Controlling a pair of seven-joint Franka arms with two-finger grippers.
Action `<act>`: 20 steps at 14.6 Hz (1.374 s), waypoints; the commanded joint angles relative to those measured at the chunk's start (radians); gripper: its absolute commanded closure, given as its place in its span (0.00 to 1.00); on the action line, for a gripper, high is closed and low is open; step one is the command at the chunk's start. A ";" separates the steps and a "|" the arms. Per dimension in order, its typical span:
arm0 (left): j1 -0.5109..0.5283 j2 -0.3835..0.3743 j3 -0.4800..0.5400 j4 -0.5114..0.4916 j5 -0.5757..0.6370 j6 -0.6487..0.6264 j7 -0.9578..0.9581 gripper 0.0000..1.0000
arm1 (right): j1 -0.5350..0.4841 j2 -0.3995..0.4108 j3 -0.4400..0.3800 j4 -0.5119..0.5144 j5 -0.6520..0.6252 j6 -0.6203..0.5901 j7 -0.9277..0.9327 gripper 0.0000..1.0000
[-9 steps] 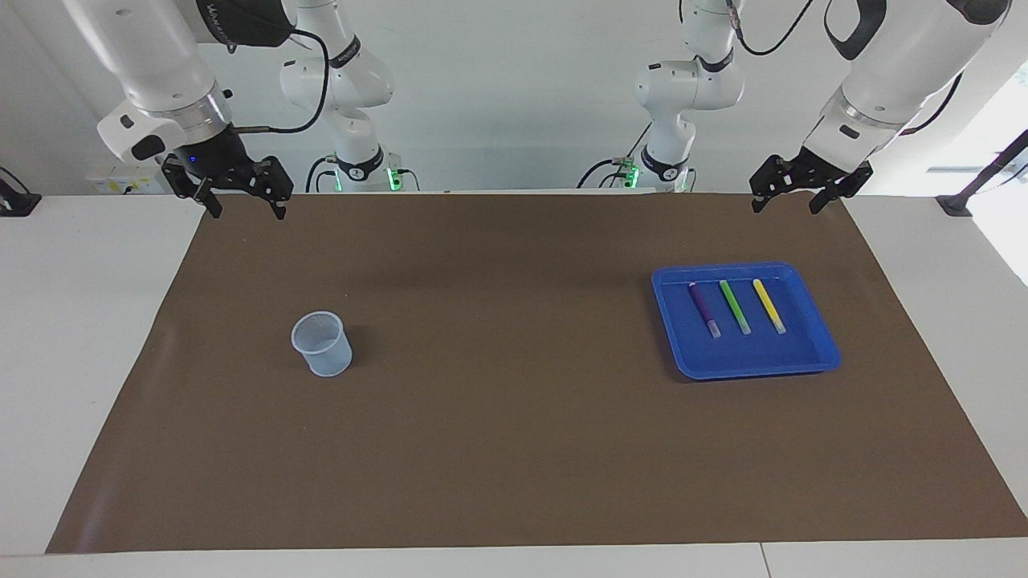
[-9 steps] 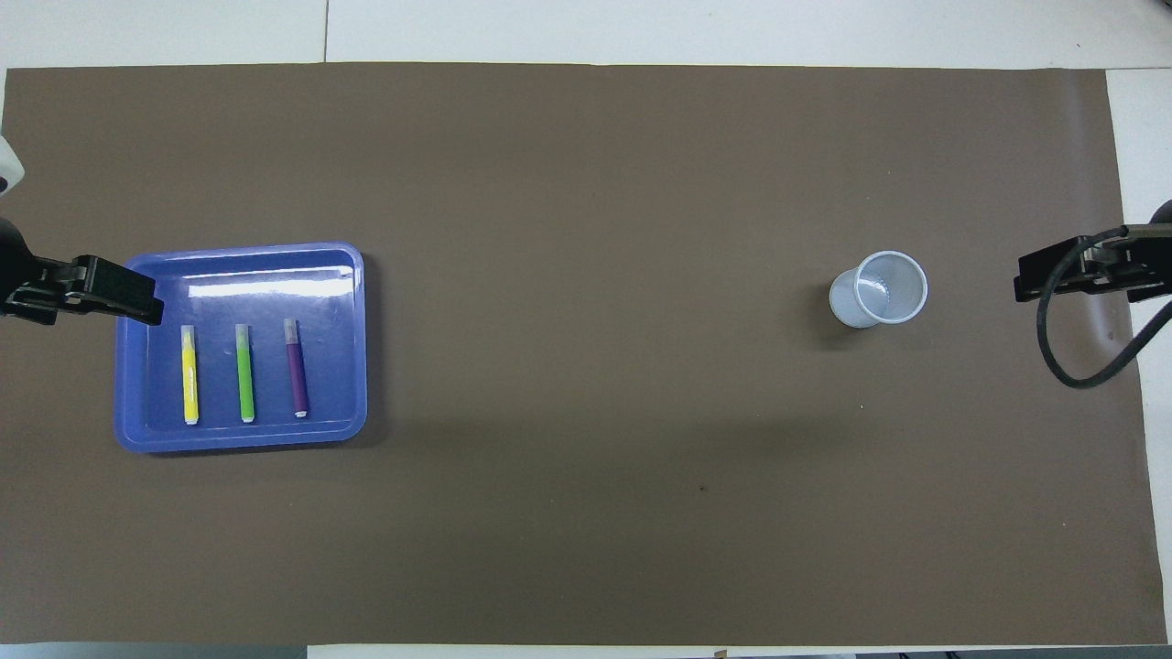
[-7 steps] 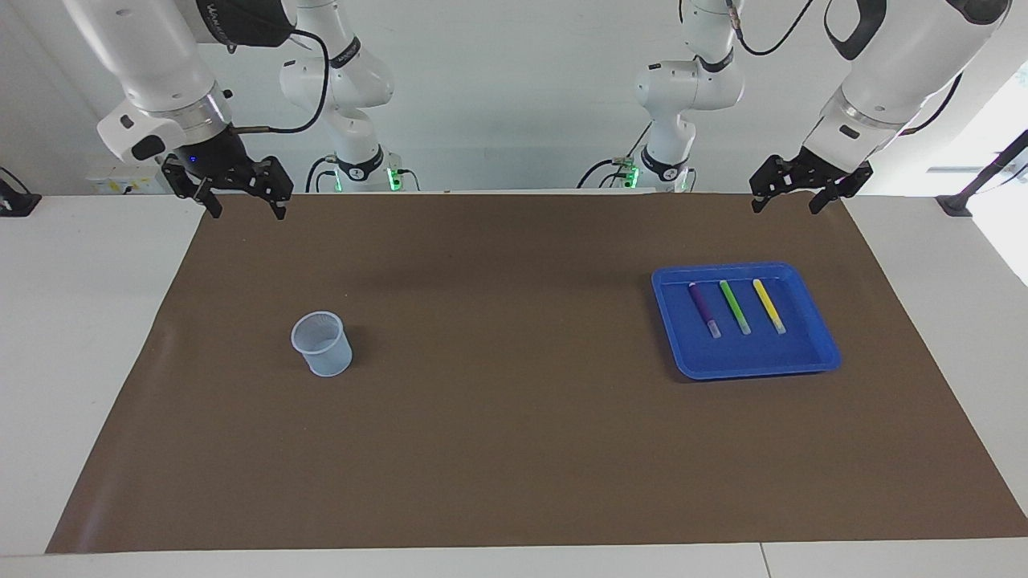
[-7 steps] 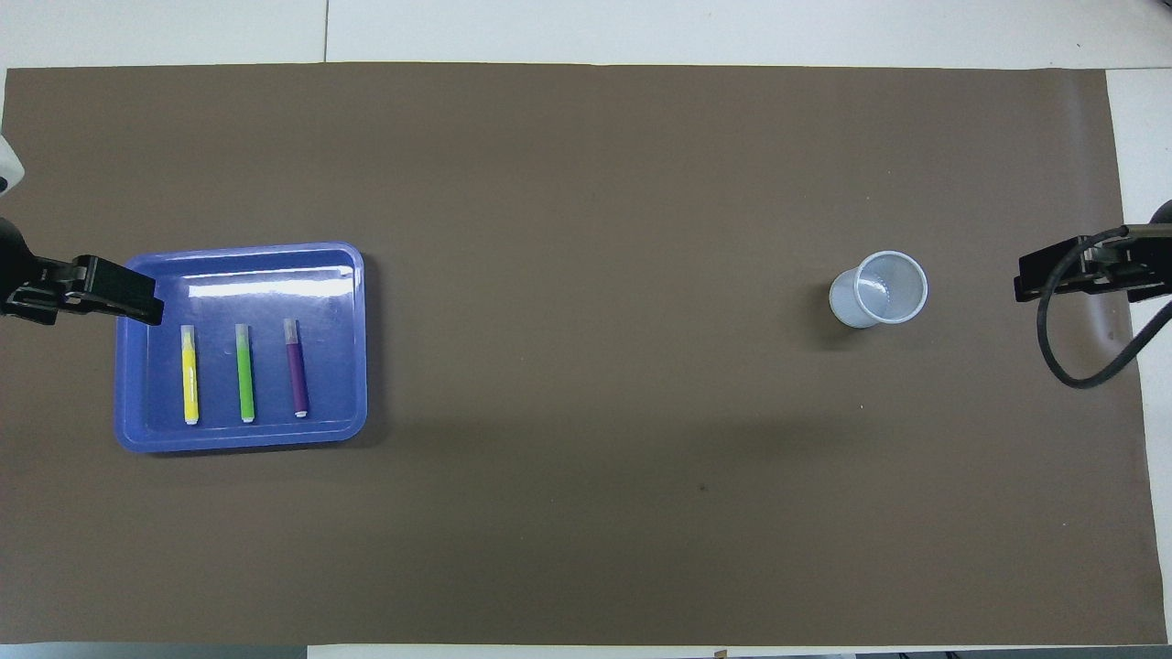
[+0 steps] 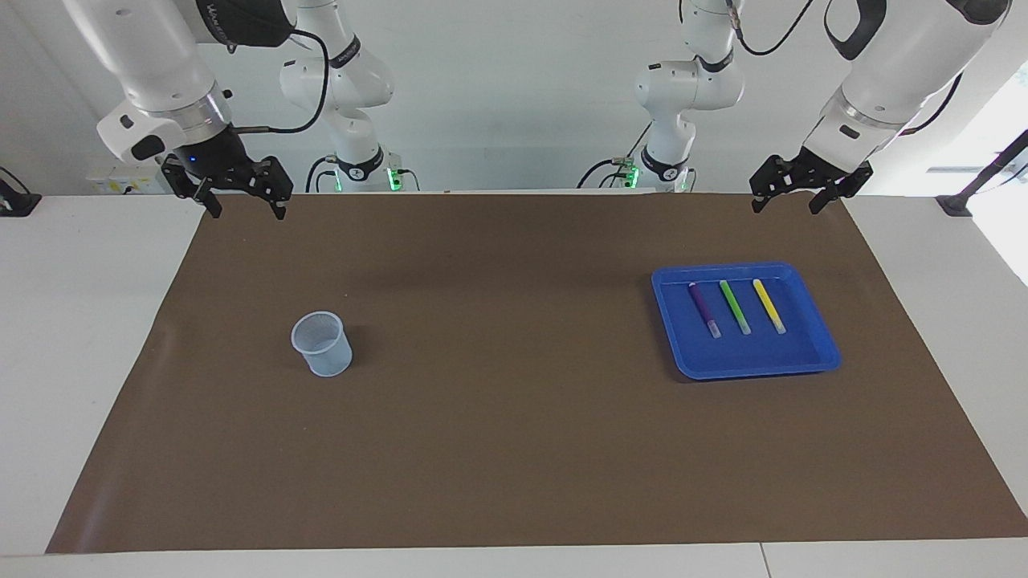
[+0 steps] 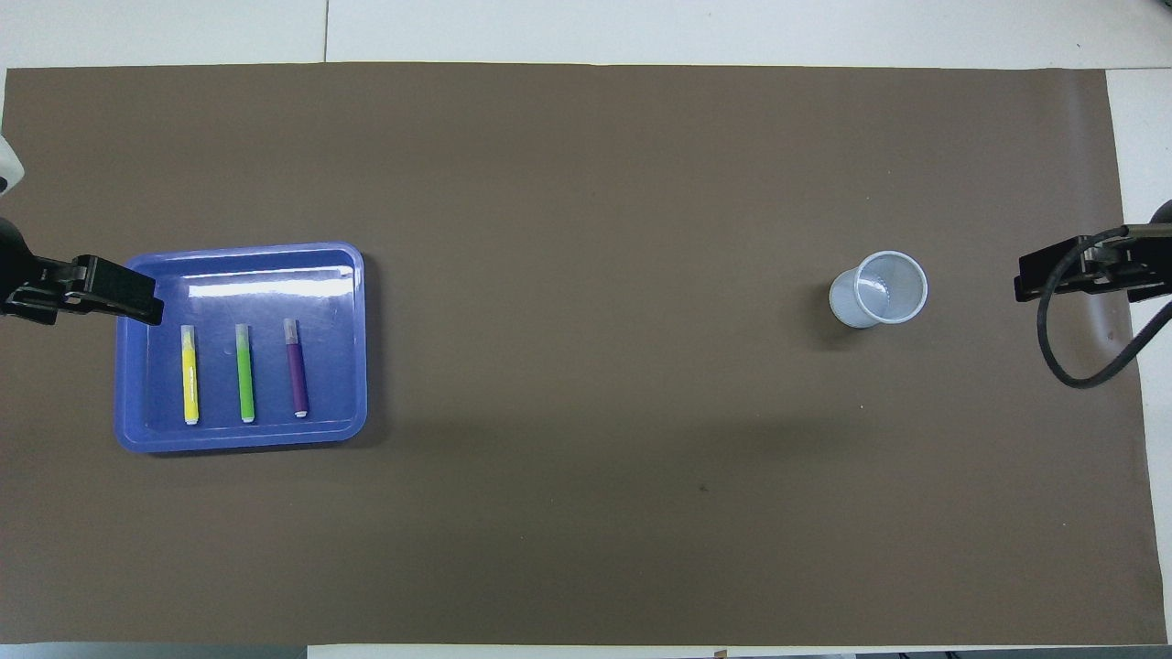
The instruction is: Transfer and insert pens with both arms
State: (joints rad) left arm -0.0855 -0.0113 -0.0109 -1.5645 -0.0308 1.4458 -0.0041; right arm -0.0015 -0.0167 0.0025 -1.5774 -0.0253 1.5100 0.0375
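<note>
Three pens lie side by side in a blue tray (image 5: 755,371) toward the left arm's end of the table: purple (image 5: 703,309), green (image 5: 735,307), yellow (image 5: 768,306). In the overhead view they show as yellow (image 6: 189,375), green (image 6: 244,373) and purple (image 6: 296,369) in the tray (image 6: 238,439). My left gripper (image 5: 785,205) hangs open and empty, raised over the tray's edge; its tip shows in the overhead view (image 6: 119,293). My right gripper (image 5: 247,210) hangs open and empty over the mat at the right arm's end; it also shows in the overhead view (image 6: 1053,273).
A pale blue mesh cup (image 5: 321,343) stands upright on the brown mat (image 5: 514,449) toward the right arm's end; it shows from above in the overhead view (image 6: 879,289). White table borders the mat on all sides.
</note>
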 commanded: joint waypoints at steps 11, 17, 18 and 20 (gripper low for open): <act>0.105 -0.125 0.008 -0.288 -0.005 0.204 0.009 0.00 | -0.011 -0.012 0.010 -0.015 0.012 0.036 0.012 0.00; 0.236 -0.009 0.008 -0.440 -0.005 0.503 0.136 0.00 | -0.011 -0.012 0.010 -0.015 0.012 0.036 0.012 0.00; 0.237 0.031 0.008 -0.442 -0.005 0.551 0.145 0.00 | -0.011 -0.012 0.010 -0.015 0.012 0.036 0.012 0.00; 0.262 0.100 0.006 -0.442 -0.005 0.603 0.157 0.00 | -0.011 -0.012 0.010 -0.015 0.012 0.036 0.012 0.00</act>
State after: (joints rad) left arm 0.1549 0.0223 0.0013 -2.0122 -0.0302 1.9946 0.1273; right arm -0.0013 -0.0167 0.0051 -1.5775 -0.0250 1.5359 0.0375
